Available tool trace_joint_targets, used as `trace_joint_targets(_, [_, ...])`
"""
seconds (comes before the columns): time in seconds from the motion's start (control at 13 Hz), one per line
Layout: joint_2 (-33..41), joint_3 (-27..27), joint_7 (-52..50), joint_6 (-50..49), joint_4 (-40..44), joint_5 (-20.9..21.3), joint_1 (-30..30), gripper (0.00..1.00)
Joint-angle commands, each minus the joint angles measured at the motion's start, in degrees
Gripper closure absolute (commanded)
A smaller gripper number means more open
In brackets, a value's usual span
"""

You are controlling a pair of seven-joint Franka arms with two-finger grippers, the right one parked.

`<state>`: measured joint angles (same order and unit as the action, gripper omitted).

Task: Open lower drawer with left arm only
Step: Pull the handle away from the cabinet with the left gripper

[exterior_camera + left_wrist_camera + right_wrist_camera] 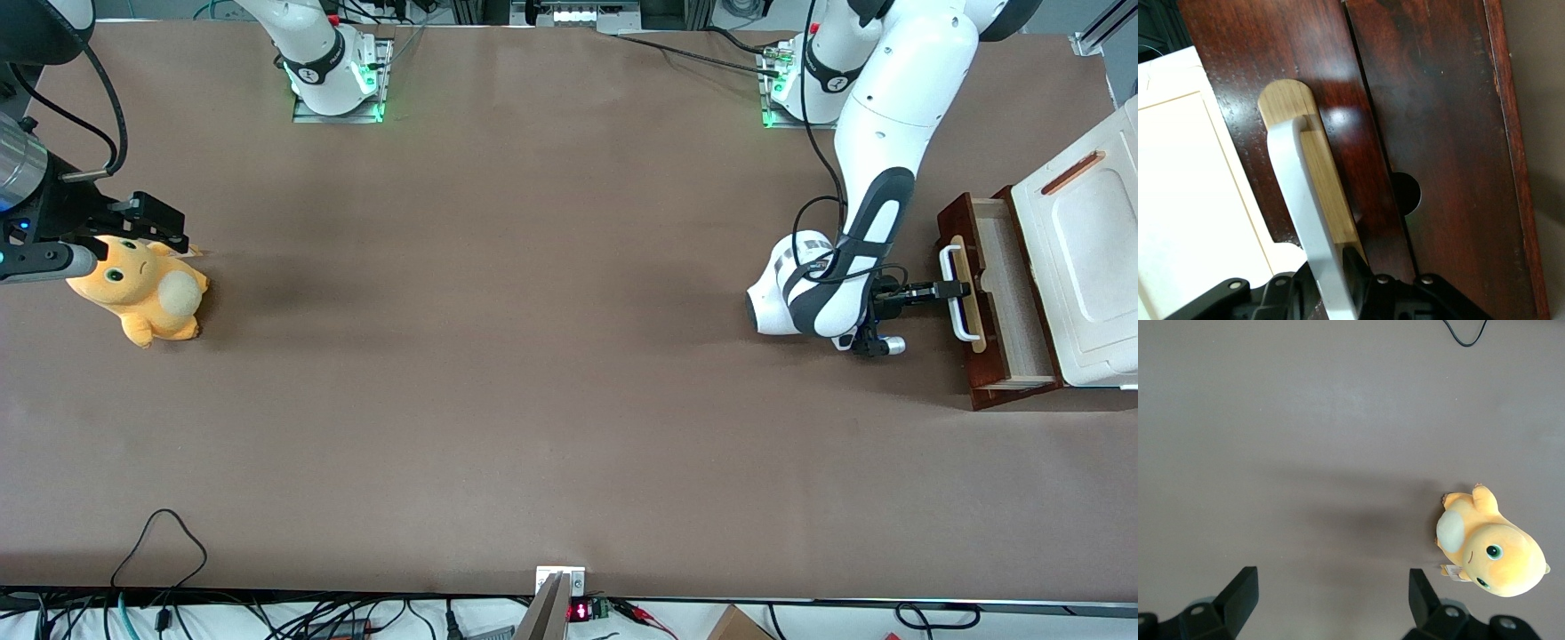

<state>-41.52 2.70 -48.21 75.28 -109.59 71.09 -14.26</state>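
front view, pincer [953, 290] gripping lower drawer [996, 302] handle

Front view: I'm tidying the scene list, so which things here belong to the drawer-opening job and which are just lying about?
Part of the job:
- lower drawer, partly pulled out
- its white bar handle
- gripper, shut on that handle

Just lying about:
- orange plush toy, toward the parked arm's end of the table
- white panel above the drawer

brown table [498, 356] | black cables [160, 542] at near edge | even light
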Motion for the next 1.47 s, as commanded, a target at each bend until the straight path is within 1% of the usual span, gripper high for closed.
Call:
trace_joint_targets(0.0, [0.65,0.12,0.92,-3.82,-0.09,-3.86,-3.14,0.82])
trace_joint_targets(0.85, [0.56,0.12,0.66,-5.32,-0.01,-5.79,-5.78,0.82])
trace_joint_targets(0.93, [0.47,0.12,0.49,-5.23,-0.01,-6.58,-6.22,0.82])
trace_joint_targets(1.39, [-0.32,0.12,0.31,-5.41,1.14,-7.90,-7.45,0.82])
